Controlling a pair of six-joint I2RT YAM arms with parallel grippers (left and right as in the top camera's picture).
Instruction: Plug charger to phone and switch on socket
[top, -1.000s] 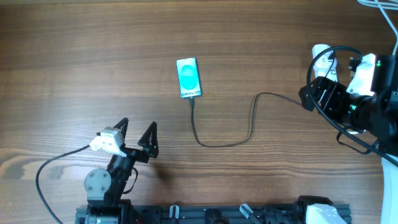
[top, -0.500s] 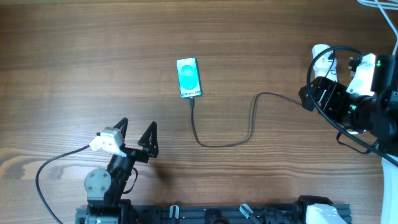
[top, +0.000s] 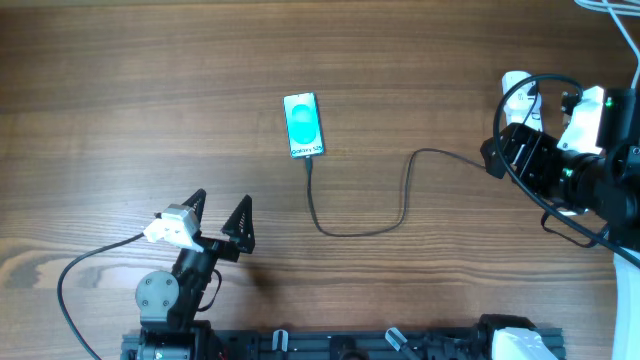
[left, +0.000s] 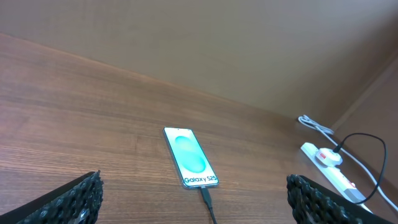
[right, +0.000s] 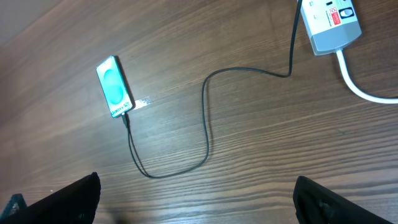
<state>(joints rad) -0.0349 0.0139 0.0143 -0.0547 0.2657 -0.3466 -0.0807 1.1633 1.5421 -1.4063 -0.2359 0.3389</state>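
From overhead, the phone (top: 304, 125) lay flat near the middle of the wooden table (top: 120, 90). It was a slim rectangle with a glossy turquoise screen, white edges and dark lettering at its near end. The charger (top: 360, 232), a thin black cable, met that near end with its tip, sagged into a loose loop and ran off to the right. My left claw (top: 220, 212) hovered at the table's near left, well apart from the phone. Its two black wedge-shaped fingers were spread wide and pinched nothing.

Through my left wrist camera, the phone lay ahead between my ridged fingertips (left: 81, 196). The plug tip sat right at its lower edge, but I could not tell whether it was fully seated. The socket (left: 333, 169), a long white plastic strip, lay far to the right with the black cable arching over its round end.

Through my right wrist camera, my right claw (right: 196, 183) was spread just as wide and held nothing. The socket's squared end showed at top right with a red-marked switch (right: 336, 17), and a smooth white cord (right: 367, 93) curved away from it.
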